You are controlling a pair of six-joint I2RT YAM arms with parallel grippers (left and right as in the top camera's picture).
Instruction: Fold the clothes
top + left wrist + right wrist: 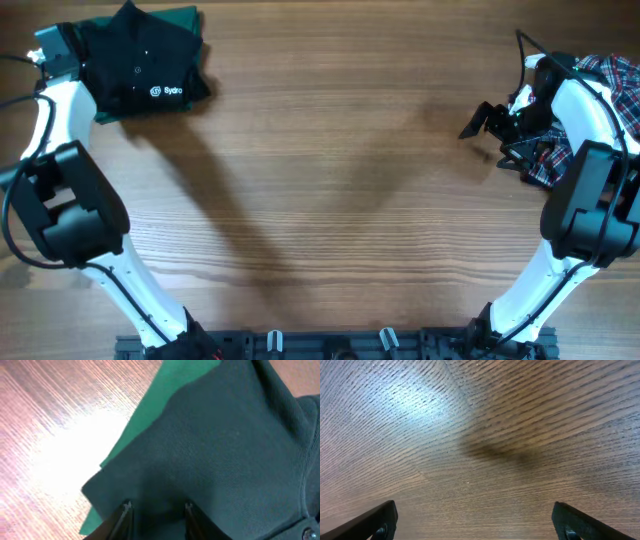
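Note:
The clothes, a black polo shirt (150, 65) with a small white chest logo, lie folded at the table's far left corner on top of a green garment (185, 20). My left gripper (82, 62) is at the shirt's left edge. In the left wrist view its fingers stand a little apart just over the black fabric (225, 450), and the gripper (156, 506) pinches nothing that I can see. The green garment (165, 390) peeks out beyond the shirt's edge. My right gripper (478, 122) hovers wide open over bare wood (475, 525) at the right.
A red-white-blue plaid shirt (615, 75) lies bunched at the right edge under the right arm. The wooden table (330, 200) stretches between the two arms. The arm bases stand at the near edge.

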